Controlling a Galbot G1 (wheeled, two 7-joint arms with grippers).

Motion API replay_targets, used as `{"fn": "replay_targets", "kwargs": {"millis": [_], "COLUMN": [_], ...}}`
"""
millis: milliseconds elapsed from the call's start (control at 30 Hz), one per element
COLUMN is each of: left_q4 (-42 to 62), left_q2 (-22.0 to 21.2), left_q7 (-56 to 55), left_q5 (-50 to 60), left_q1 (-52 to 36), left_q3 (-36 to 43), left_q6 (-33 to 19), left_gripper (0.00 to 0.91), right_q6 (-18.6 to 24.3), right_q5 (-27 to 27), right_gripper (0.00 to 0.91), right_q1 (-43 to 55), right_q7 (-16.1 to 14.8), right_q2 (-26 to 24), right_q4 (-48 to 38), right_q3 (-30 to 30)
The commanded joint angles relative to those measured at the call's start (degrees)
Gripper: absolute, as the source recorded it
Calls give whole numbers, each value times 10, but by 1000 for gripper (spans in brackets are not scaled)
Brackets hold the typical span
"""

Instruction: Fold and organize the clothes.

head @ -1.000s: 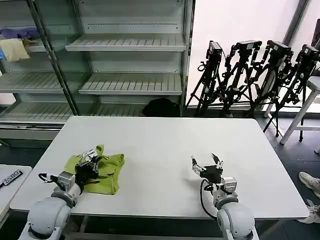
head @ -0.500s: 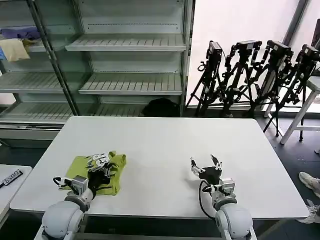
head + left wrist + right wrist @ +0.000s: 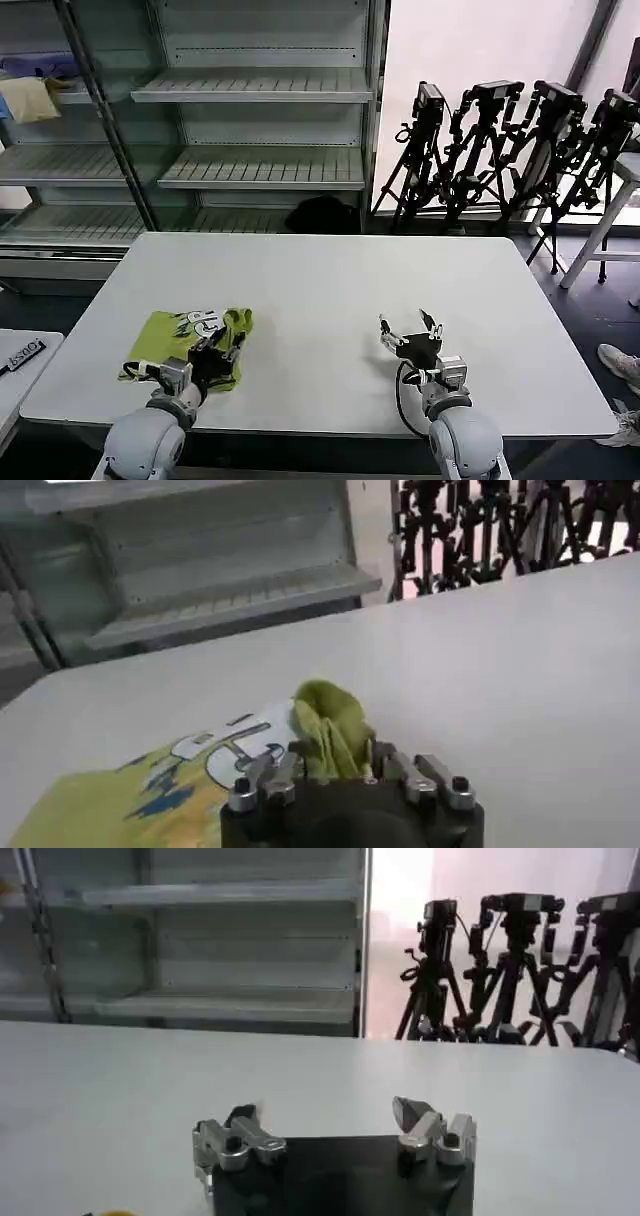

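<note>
Lime-green T-shirt (image 3: 190,345) fold pinched in my left gripper (image 3: 222,347) near the white table's (image 3: 330,280) front-left edge; my right gripper (image 3: 408,338) rests wide open, empty.

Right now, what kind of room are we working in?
Probably a robot lab or data-recording studio rather than a home: camera tripods line the back wall, bare store-style shelving stands behind the white table, and the only work item is one T-shirt.
</note>
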Motion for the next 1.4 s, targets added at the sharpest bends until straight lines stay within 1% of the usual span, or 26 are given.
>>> {"fn": "replay_targets", "kwargs": {"millis": [33, 167, 300, 400, 467, 533, 600, 667, 767, 867, 933, 1000, 1100, 1400], "left_q4": [7, -5, -32, -57, -69, -71, -61, -32, 40, 81, 101, 119, 128, 117], "left_q2": [-33, -38, -38, -47, -50, -46, -29, -3, 29, 48, 54, 55, 52, 41], "left_q7": [-17, -15, -15, -16, -15, -12, -11, -3, 12, 21, 22, 26, 32, 43], "left_q5": [-28, -54, -90, -117, -122, -120, -119, -107, -80, -76, -74, -63, -62, -79], "left_q1": [6, 17, 27, 31, 31, 26, 19, 11, 3, 5, 3, 4, 8, 20], "left_q3": [4, -7, -14, -26, -43, -77, -119, -181, -241, -259, -261, -259, -255, -243], "left_q6": [2, 2, 2, 0, -22, -66, -100, -135, -153, -150, -136, -126, -108, -73], "left_gripper": [907, 907, 907, 907, 907, 907, 907, 907, 907, 907, 907, 907, 907, 907], "right_q6": [1, 0, 0, 1, 1, 1, 2, 1, 3, 17, 52, 60, 73, 74], "right_q5": [-1, -2, -3, -3, -4, -3, -2, 0, 3, 11, 49, 58, 63, 62], "right_gripper": [907, 907, 907, 907, 907, 907, 907, 907, 907, 907, 907, 907, 907, 907], "right_q1": [0, 1, 3, 4, 4, 4, 4, 6, 9, 15, 16, 15, 11, 6], "right_q7": [1, 1, 1, 2, 2, 1, 0, -1, -8, -18, -44, -58, -70, -68], "right_q2": [0, 0, 1, 4, 4, 4, 2, 2, 3, -1, -8, -11, -12, -15], "right_q4": [-1, -2, -5, -7, -7, -7, -5, -3, -3, -10, -16, -12, -7, 4], "right_q3": [1, 1, 0, -1, -1, -1, 0, -2, -6, -9, -9, -10, -11, -7]}}
